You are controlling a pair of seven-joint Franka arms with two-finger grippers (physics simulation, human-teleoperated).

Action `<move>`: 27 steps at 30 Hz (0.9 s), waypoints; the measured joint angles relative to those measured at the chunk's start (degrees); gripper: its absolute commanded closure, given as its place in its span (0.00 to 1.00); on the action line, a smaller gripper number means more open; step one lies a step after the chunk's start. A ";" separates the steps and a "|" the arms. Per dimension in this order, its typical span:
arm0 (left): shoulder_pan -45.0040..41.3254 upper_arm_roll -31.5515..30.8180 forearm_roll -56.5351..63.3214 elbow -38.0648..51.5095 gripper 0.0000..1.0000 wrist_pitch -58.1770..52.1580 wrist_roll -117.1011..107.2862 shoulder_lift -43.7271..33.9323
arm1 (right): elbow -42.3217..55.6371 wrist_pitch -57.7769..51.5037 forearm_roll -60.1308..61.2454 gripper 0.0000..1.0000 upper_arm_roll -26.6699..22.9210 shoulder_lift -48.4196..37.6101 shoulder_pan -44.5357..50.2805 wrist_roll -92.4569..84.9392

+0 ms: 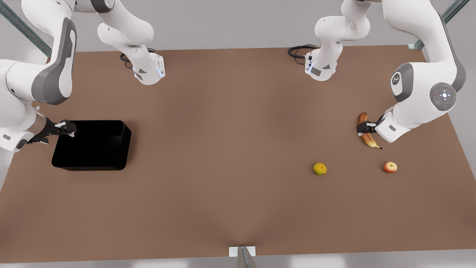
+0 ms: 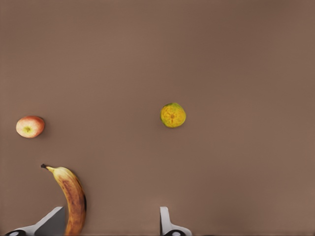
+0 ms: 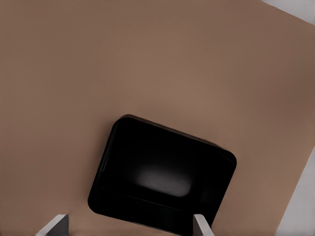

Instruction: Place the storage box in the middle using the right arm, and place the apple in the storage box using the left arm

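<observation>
While both grippers' tips are cropped, left gripper [image 1: 365, 128] spreads over banana [image 1: 367, 136], right gripper [image 1: 63, 127] spreads over storage box [image 1: 93, 145].

Both arms are finished in glossy white with grey joint caps. Black cables are routed at the bases. Grippers are black with white fingers.

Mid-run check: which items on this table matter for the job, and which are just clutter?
For the job:
- glossy black rectangular storage box, by the right gripper, jaws open
- small red-yellow apple, away from the left gripper, jaws open

Lying about:
- yellow-green round fruit
- long browned banana, under the left gripper
</observation>
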 measured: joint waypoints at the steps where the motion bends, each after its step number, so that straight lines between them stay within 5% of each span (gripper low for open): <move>1: -0.02 -0.07 0.02 0.15 0.00 -0.07 -0.01 0.07 | 0.00 -0.01 0.00 0.00 -0.08 0.07 0.01 0.00; 4: -0.16 0.24 0.05 1.65 0.00 -0.28 0.77 0.15 | -0.06 0.08 0.00 0.00 -0.49 1.96 -1.04 0.00; 6: 0.04 0.11 -0.14 7.71 0.00 -3.96 -0.19 4.35 | -2.53 2.34 0.00 0.00 -5.34 7.03 -2.65 -0.17; 8: 0.34 5.18 -2.41 15.73 0.00 -8.20 -0.51 14.44 | -24.92 23.18 -0.08 0.00 -6.44 -0.24 -6.01 -0.67; 10: 0.36 13.89 -9.89 15.80 0.00 -8.45 -12.66 19.10 | -30.81 27.57 -0.09 0.00 -8.81 -1.71 -6.23 -0.79; 13: 1.84 19.36 -23.37 15.74 0.00 -7.35 -32.62 22.88 | -31.50 30.67 0.08 0.00 -10.88 1.78 -6.23 -0.79; 23: 19.13 19.10 -74.76 9.23 0.00 -10.00 -37.72 43.06 | -28.56 40.20 3.20 0.00 -15.99 12.65 -10.34 -8.12; 27: 23.54 18.99 -85.69 9.57 0.00 -11.10 -38.32 45.57 | -28.66 42.44 6.67 0.00 -16.00 15.42 -10.34 -10.63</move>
